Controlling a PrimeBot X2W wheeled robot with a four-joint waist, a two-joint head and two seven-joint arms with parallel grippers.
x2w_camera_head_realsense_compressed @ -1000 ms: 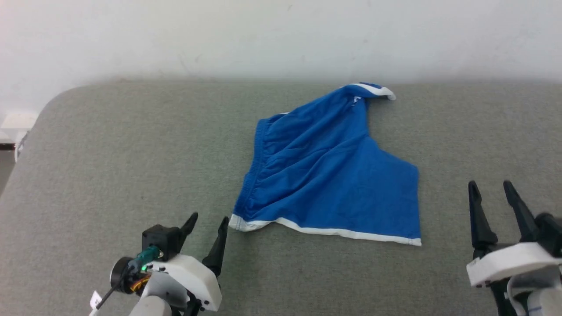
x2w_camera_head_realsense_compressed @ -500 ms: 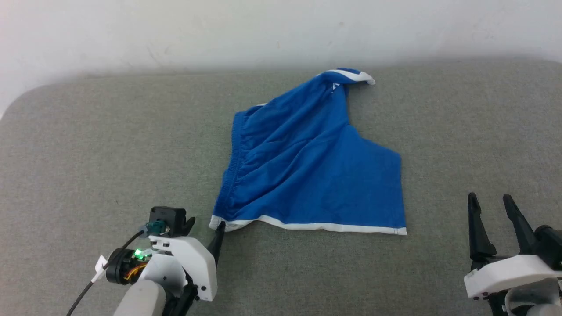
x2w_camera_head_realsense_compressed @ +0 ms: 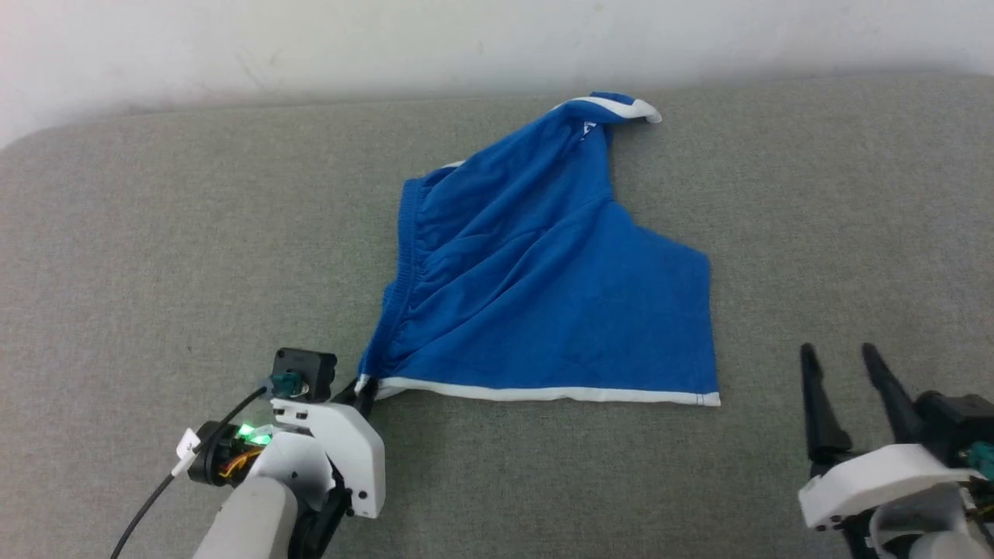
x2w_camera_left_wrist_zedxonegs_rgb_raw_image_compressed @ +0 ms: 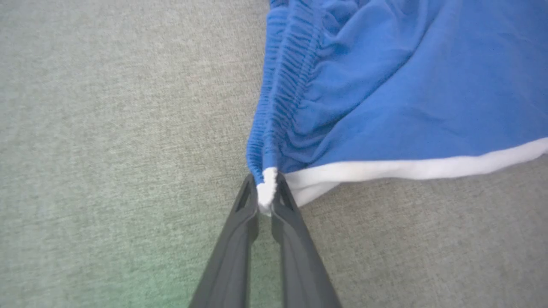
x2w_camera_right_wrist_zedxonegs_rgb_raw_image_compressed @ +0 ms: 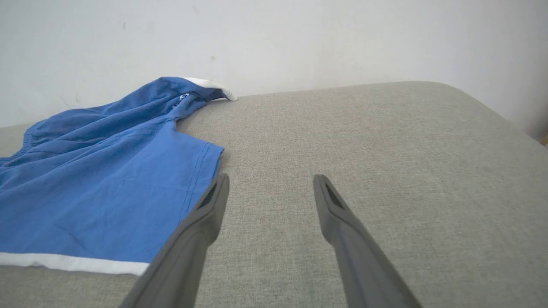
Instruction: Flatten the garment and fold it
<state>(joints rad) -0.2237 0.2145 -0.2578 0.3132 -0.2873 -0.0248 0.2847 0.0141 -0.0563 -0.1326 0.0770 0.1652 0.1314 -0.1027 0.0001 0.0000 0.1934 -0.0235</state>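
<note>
Lettering is scarce in the head view: a small white logo [x2w_camera_head_realsense_compressed: 584,129] sits near the upper leg of the garment [x2w_camera_head_realsense_compressed: 543,295], too small to read, and a white tag [x2w_camera_head_realsense_compressed: 187,447] on the cable [x2w_camera_head_realsense_compressed: 147,501] by the left wrist shows no legible print. The blue shorts lie spread on the grey cushion [x2w_camera_head_realsense_compressed: 155,256] just in front of the wall [x2w_camera_head_realsense_compressed: 466,39], with the gathered waistband [x2w_camera_head_realsense_compressed: 404,256] on their left side and the white trim [x2w_camera_head_realsense_compressed: 543,394] along the near edge. The left gripper [x2w_camera_head_realsense_compressed: 365,390] reaches in from the lower left, angled up and to the right, with its fingers pinched on the near left corner where waistband and trim meet; a green light [x2w_camera_head_realsense_compressed: 247,429] glows on its wrist. The right gripper [x2w_camera_head_realsense_compressed: 839,351] stands at the lower right with its fingers pointing up and spread, apart from the cloth. From the left wrist, the left gripper [x2w_camera_left_wrist_zedxonegs_rgb_raw_image_compressed: 264,188] has its two dark fingers drawn almost together around a bunched white tip of the hem, and the elastic waistband [x2w_camera_left_wrist_zedxonegs_rgb_raw_image_compressed: 287,77] runs away above it. From the right wrist, the right gripper [x2w_camera_right_wrist_zedxonegs_rgb_raw_image_compressed: 270,179] holds its fingers wide apart over bare cushion, gripping nothing; its left finger overlaps the garment's [x2w_camera_right_wrist_zedxonegs_rgb_raw_image_compressed: 94,179] side edge in this view, and the logo [x2w_camera_right_wrist_zedxonegs_rgb_raw_image_compressed: 184,96] is again only an unreadable white mark.
</note>
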